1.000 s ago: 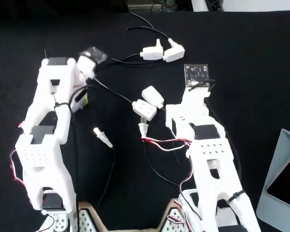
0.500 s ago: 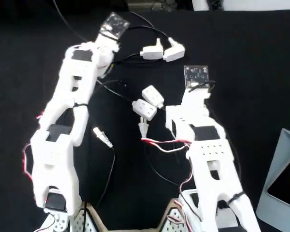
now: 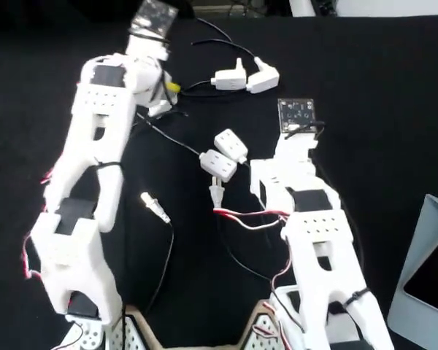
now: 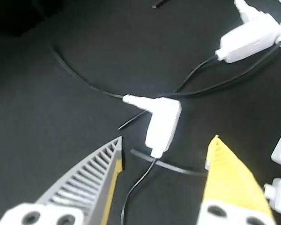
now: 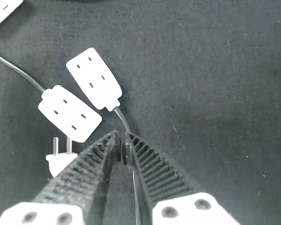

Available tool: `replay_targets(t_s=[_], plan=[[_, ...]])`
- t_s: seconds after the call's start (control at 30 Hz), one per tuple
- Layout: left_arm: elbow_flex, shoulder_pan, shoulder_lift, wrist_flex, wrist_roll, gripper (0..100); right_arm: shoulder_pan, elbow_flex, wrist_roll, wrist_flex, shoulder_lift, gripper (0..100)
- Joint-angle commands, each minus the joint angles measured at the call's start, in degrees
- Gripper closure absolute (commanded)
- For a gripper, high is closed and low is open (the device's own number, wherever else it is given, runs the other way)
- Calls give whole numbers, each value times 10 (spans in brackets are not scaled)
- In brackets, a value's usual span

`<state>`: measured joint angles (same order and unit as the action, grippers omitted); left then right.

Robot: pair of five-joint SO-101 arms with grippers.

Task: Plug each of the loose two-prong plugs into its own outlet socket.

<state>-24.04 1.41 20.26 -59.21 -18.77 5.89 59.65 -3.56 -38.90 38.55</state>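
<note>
Left gripper (image 4: pixel 167 139): at far left of the black table (image 3: pixel 379 87), fingers spread wide, holding nothing. The grey ribbed finger (image 4: pixel 100 161) and the yellow finger (image 4: pixel 225 168) flank a white angled plug (image 4: pixel 161 123) lying flat on the cloth. Neither finger touches it.

Right gripper (image 5: pixel 124 145): mid-table, fingers closed together, holding nothing, above the black cord (image 5: pixel 122 119) just behind the farther outlet socket (image 5: pixel 93 78).

The nearer outlet socket (image 5: pixel 70 112) lies right beside the first, to its left; whether the two touch is not clear. Both have their slot faces up and nothing plugged in.

Two-prong plug (image 5: pixel 61 157): on the table just near of the nearer socket, prongs pointing at it but apart from it.

Second loose plug (image 3: pixel 155 206): further left, well apart from the sockets, on its own cord.

Pair of white connectors (image 3: pixel 230 79): far centre, lying against each other.
</note>
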Motion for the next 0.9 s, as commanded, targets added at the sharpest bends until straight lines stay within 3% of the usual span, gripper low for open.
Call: replay_targets(t_s=[0.0, 0.23, 0.5, 0.6, 0.73, 0.87], plan=[[-30, -26, -83, -73, 6, 716, -7, -2, -4, 7, 13, 984], [-29, -70, -141, -251, 6, 716, 2, -7, -2, -18, 17, 983], [-29, -124, -171, -404, 6, 716, 103, -62, -3, -144, 17, 982], [-16, -167, -194, -413, 7, 716, 157, -75, -3, -164, 13, 965], [63, -215, -250, -389, 6, 716, 251, -95, -3, -183, 12, 855], [188, -256, -325, -337, 5, 716, 326, -138, -3, -173, -15, 861]])
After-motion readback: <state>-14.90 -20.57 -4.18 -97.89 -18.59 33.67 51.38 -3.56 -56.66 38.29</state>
